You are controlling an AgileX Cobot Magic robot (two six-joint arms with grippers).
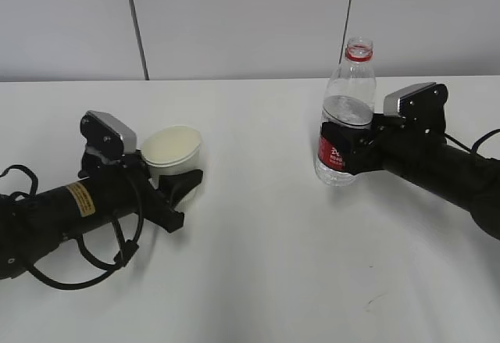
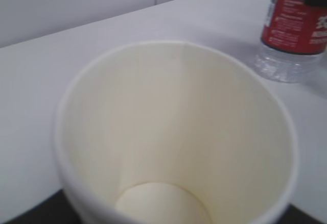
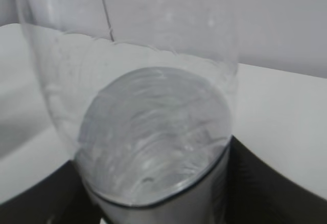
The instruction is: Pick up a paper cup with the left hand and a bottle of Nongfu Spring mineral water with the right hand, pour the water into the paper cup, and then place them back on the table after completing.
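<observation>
The white paper cup (image 1: 173,146) is being carried low over the table (image 1: 258,241) between the fingers of my left gripper (image 1: 181,167), which is shut on it. In the left wrist view the cup (image 2: 173,132) fills the frame and is empty. The uncapped Nongfu Spring bottle (image 1: 349,85), with a red label and a red neck ring, is upright in my right gripper (image 1: 344,144), which is shut on its label band. Its base is at or just above the table. The water (image 3: 153,132) fills about half of it. Black fingers (image 3: 265,183) flank the bottle.
The bottle's lower part (image 2: 296,25) shows at the upper right of the left wrist view, well apart from the cup. A pale panelled wall (image 1: 234,23) runs behind the table. Black cables (image 1: 94,261) loop beside the left arm.
</observation>
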